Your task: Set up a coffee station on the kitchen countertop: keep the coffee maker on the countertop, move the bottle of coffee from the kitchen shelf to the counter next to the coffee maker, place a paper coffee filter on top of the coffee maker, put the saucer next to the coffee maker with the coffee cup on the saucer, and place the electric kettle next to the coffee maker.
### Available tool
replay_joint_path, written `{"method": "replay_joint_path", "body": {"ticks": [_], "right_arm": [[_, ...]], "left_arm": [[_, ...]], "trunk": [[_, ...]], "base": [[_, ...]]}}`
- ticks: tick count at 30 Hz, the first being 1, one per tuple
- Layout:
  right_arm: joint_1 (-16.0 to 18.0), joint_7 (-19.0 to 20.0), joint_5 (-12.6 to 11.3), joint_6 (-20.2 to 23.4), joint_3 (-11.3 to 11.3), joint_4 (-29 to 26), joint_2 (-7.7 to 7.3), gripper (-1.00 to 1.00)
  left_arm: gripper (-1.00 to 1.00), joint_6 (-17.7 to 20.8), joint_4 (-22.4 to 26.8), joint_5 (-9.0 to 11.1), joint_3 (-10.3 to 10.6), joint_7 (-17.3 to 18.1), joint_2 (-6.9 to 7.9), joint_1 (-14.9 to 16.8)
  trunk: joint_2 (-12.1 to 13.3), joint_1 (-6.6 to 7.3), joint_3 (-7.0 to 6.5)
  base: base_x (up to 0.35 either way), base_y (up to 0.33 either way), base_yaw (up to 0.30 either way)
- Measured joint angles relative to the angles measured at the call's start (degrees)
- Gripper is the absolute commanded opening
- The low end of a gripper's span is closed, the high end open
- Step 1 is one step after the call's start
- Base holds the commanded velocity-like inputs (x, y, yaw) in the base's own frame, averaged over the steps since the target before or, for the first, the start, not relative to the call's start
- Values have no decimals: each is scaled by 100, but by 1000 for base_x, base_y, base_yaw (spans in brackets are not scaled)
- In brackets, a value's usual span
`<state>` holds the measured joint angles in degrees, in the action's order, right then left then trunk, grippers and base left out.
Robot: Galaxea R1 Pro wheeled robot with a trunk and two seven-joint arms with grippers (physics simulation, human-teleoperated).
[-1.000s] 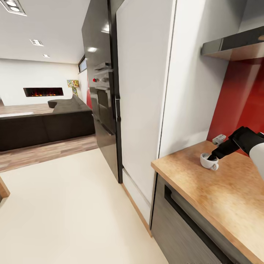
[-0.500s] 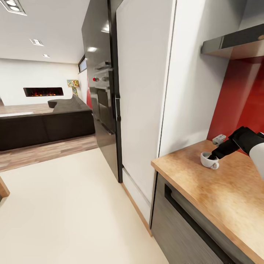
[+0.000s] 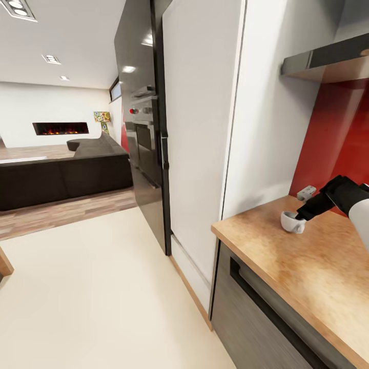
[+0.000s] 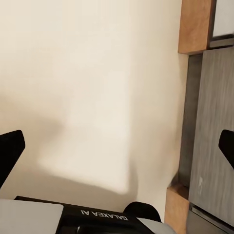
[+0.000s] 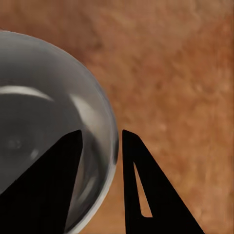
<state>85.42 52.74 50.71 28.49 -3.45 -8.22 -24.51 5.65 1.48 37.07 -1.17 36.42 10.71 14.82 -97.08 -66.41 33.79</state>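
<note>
Right gripper pinching the coffee cup's rim at the counter's end

Head view: coffee cup at four o'clock on the countertop, right gripper clamped on its rim. Left wrist view: left gripper spread wide over floor. Right wrist view: one finger inside the cup, one outside; that thin-rim pinch could let it twist free.

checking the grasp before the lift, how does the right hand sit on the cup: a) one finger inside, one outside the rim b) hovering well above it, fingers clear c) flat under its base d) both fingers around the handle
a: in the right wrist view one finger is inside the cup and the other is outside on the countertop side, with the rim between them; the head view shows the right hand at the cup's rim.
</note>
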Motion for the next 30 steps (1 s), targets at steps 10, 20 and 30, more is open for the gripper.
{"method": "replay_joint_path", "body": {"ticks": [10,20,30], "right_arm": [[0,0,4,-5,0,0,0,-100],[-1,14,-47,33,22,96,1,-100],[-1,11,-43,63,13,32,14,-100]], "left_arm": [[100,0,0,0,-1,-4,0,0],[100,8,0,0,-1,-5,0,1],[100,8,-1,0,1,-5,0,1]], "trunk": [[0,0,0],[360,197,-160],[762,416,-340]], "base": [[0,0,0],[0,0,0],[0,0,0]]}}
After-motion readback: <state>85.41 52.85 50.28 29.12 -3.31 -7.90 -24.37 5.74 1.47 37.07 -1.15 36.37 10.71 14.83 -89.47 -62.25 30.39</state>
